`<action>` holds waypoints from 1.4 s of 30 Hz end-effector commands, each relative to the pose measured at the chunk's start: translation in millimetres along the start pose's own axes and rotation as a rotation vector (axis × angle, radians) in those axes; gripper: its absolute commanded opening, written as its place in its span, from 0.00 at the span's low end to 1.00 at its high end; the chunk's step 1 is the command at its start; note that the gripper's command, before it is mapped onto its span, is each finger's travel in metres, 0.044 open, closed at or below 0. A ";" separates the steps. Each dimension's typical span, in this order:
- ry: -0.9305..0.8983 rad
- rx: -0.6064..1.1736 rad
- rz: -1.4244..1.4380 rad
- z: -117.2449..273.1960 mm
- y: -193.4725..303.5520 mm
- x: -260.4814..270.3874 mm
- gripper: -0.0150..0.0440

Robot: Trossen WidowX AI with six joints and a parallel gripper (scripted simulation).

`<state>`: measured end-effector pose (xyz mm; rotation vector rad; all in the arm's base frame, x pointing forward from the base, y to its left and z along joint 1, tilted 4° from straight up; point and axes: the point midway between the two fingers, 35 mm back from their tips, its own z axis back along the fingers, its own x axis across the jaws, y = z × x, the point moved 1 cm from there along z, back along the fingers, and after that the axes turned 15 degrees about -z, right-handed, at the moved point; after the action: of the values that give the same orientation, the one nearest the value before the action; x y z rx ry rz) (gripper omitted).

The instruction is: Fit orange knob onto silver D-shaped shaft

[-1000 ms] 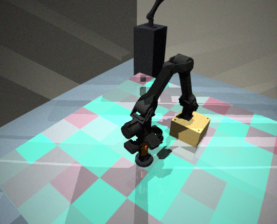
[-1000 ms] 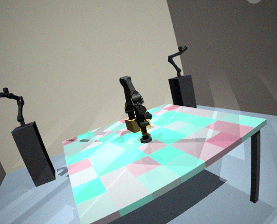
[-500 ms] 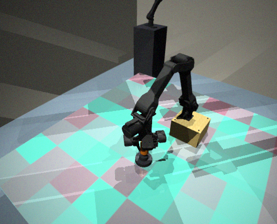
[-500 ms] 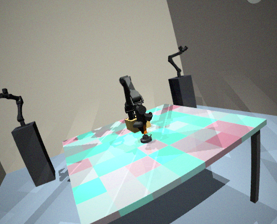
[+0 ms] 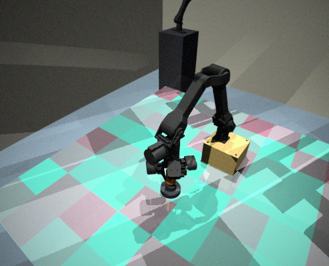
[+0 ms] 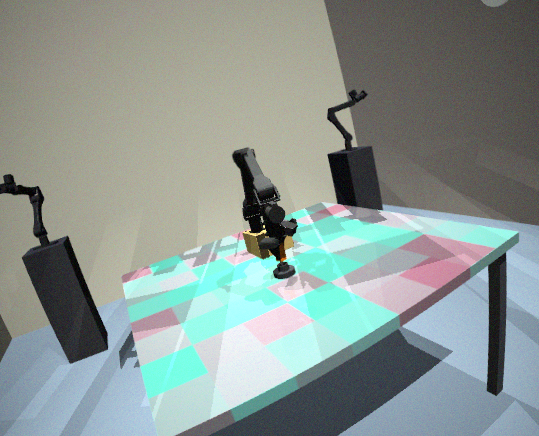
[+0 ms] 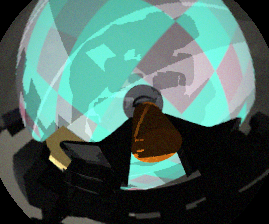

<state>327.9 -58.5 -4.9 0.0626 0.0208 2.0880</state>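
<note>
The orange knob (image 5: 170, 181) (image 6: 282, 254) (image 7: 160, 136) is upright between the fingers of my gripper (image 5: 170, 178) (image 7: 147, 118), which is shut on it. The dark round pedestal (image 5: 170, 193) (image 6: 284, 273) (image 7: 128, 101) stands directly below the knob, with a wide base and a narrower raised middle. The knob's lower end is at or just above that raised middle. The silver shaft, the knob's hole and both flat sides are hidden, so I cannot tell how they line up or whether the knob touches the pedestal.
A yellow wooden block (image 5: 223, 155) (image 6: 255, 243) (image 7: 60, 142) under the arm's base stands behind the pedestal. The table (image 5: 88, 216) (image 6: 279, 325) has a patchwork of turquoise, pink and grey with shadows. Dark pillars (image 5: 170, 58) (image 6: 64, 300) with small arms stand beyond it.
</note>
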 end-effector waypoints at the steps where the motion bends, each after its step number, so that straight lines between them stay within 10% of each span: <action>1: 0.007 -0.004 -0.003 0.6 -2.0 -2.2 0.25; 42: 0.006 -0.004 -0.212 0.9 -0.7 -1.4 0.25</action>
<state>326.5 -58.3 -6.0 0.0579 0.0261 1.8799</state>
